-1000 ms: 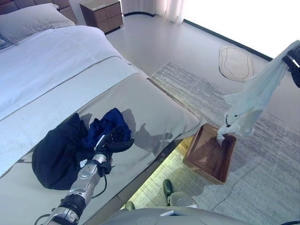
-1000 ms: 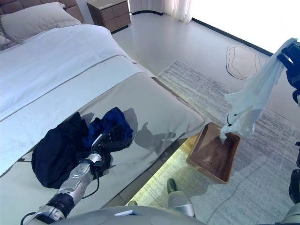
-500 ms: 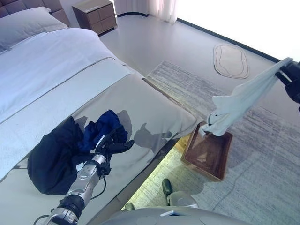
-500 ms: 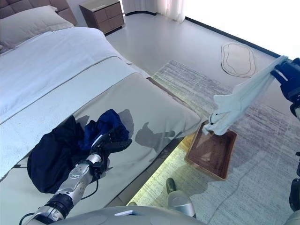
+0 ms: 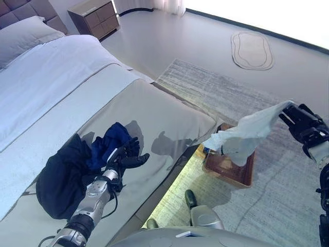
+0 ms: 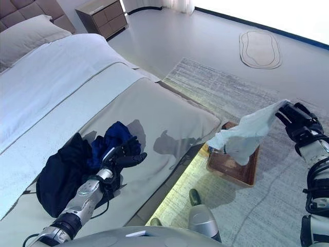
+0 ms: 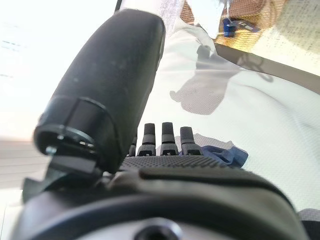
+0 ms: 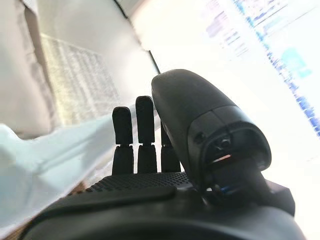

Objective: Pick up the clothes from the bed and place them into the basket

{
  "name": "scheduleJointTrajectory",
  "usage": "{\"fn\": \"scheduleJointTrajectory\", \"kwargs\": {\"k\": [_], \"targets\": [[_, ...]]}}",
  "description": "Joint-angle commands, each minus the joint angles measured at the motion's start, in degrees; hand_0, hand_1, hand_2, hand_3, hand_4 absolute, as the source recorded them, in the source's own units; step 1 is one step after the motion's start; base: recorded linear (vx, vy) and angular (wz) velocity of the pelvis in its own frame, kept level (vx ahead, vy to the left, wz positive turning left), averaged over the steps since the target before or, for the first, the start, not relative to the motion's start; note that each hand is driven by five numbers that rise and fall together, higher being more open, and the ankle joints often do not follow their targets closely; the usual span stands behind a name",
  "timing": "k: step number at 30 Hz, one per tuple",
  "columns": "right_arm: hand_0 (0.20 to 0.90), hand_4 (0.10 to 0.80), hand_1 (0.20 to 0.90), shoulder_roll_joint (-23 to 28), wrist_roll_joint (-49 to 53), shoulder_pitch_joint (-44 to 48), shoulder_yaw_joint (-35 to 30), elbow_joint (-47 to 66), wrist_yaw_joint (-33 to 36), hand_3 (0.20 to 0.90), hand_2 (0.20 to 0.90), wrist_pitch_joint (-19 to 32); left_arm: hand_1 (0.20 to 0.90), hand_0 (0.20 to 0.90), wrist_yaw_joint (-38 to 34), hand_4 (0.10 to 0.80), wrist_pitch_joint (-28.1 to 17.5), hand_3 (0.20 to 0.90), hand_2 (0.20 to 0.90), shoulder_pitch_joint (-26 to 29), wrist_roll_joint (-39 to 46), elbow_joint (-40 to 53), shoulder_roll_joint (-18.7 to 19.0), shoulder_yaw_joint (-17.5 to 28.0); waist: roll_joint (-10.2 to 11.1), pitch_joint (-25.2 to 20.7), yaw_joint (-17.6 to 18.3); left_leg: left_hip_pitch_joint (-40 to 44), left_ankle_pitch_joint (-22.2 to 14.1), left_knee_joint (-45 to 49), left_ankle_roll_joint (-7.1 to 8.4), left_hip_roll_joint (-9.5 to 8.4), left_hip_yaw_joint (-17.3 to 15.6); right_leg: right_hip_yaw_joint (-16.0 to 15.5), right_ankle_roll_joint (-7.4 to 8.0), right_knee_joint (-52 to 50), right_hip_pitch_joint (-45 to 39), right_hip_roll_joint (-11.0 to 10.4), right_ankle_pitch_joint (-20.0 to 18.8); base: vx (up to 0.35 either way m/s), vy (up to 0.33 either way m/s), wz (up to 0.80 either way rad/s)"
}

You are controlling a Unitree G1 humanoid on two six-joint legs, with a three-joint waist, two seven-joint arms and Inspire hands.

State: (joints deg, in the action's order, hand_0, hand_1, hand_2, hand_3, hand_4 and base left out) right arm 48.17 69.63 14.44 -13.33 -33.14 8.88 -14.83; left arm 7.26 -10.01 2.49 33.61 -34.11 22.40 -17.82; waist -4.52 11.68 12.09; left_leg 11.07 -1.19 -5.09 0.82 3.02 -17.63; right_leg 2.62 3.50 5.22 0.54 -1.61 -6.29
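Two garments remain on the bed (image 5: 154, 113), near its foot: a black garment (image 5: 61, 177) bunched in a mound, and a blue garment (image 5: 110, 144) crumpled against its side, touching it. The bed carries a grey cover at the foot end, a white duvet (image 5: 46, 77) further up, and a pillow (image 5: 25, 38) at the head. A wooden nightstand (image 5: 95, 18) stands beyond the pillow. A grey patterned rug (image 5: 241, 103) lies on the floor beside the bed, and a small oval mat (image 5: 252, 50) lies well apart from it, further out. A brown woven basket (image 6: 239, 170) sits on the rug just beside the foot corner of the bed; part of its interior is hidden by the cloth hanging in front of it.

The white garment (image 5: 241, 136) is pale, thin and wrinkled. It stretches from the right hand in a slanting line down toward the basket, with its lower end bunched over the basket's middle and left side; whether it touches the basket cannot be determined.

Right hand (image 6: 298, 121): held out above the rug beside the basket, pinching the upper end of the white garment. Left hand (image 5: 126, 157): held above the bed cover at the edge of the blue garment, fingers extended and spread, holding nothing.
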Motion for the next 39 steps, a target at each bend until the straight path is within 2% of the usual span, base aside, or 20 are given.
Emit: {"fn": "scheduleJointTrajectory", "kwargs": {"k": [1,16,18,19,27,35,39], "targets": [[0.3,0.1,0.3,1.22,0.09,5.57,-6.51,3.47,-1.75,0.2,0.3,8.23,0.9,0.9,1.27,0.8,-4.17,0.9,0.9,2.22,-0.99,4.93,2.24,-1.06,3.74,-3.93,-0.08,-2.65,-5.45,5.63,0.5,-0.23,-0.84,-2.38,1.2,-2.52,-0.51,0.1,2.53,-0.057,-0.037,0.01],[0.3,0.1,0.3,-1.07,-6.8,6.0,-3.6,-1.88,-1.81,0.2,0.3,6.81,0.9,0.9,0.6,0.8,-4.05,0.9,0.9,3.1,-1.59,5.16,1.61,-2.17,1.6,-2.56,-0.39,-3.39,-4.77,5.08,0.93,0.06,-1.61,-3.06,1.05,-1.9,-0.23,0.12,2.84,-0.036,-0.029,0.0],[0.484,0.314,0.484,-1.28,-8.97,6.49,-2.84,-3.31,-1.56,0.414,0.484,6.16,0.9,0.9,0.49,0.8,-3.92,0.9,0.9,3.43,-1.48,5.16,1.43,-2.28,1.23,-2.3,-0.48,-3.43,-4.58,5.0,1.06,0.11,-1.62,-3.24,0.96,-1.77,-0.36,0.1,2.88,-0.009,-0.013,0.04],[0.9,0.8,0.9,-1.37,-10.53,6.61,-2.4,-3.9,-1.23,0.9,0.9,5.87,0.9,0.9,0.55,0.8,-3.96,0.9,0.9,3.52,-1.52,5.12,1.33,-2.26,1.06,-2.2,-0.55,-3.45,-4.51,4.95,1.12,0.13,-1.63,-3.38,0.92,-1.71,-0.38,0.06,2.91,0.0,0.0,0.0],[0.9,0.8,0.9,-2.48,-18.53,6.14,0.12,-6.18,2.27,0.9,0.9,5.48,0.9,0.9,-0.11,0.8,-3.74,0.9,0.9,3.96,-1.23,5.8,1.22,-2.57,0.34,-1.34,-1.06,-3.53,-3.93,4.25,1.17,-0.08,-1.16,-3.83,0.84,-1.41,-0.65,-0.02,2.9,0.0,0.0,0.0],[0.9,0.8,0.9,-1.44,-27.98,5.41,0.82,-7.34,6.1,0.9,0.9,4.26,0.9,0.9,-0.5,0.8,-3.83,0.9,0.9,4.29,-0.93,6.23,1.35,-2.89,0.84,-1.01,-1.18,-3.42,-3.78,3.7,0.91,-0.21,-1.21,-4.05,0.9,-1.54,-0.6,0.02,2.87,0.004,0.0,0.02],[0.9,0.8,0.9,-0.9,-32.8,5.06,1.65,-5.92,5.19,0.9,0.9,3.13,0.9,0.9,-0.81,0.8,-4.08,0.9,0.9,3.99,-0.85,6.28,1.23,-2.8,1.3,-1.21,-1.23,-3.25,-3.93,3.77,0.67,-0.3,-1.2,-3.91,0.8,-1.8,-0.73,0.07,3.04,0.004,0.008,0.0]]}}
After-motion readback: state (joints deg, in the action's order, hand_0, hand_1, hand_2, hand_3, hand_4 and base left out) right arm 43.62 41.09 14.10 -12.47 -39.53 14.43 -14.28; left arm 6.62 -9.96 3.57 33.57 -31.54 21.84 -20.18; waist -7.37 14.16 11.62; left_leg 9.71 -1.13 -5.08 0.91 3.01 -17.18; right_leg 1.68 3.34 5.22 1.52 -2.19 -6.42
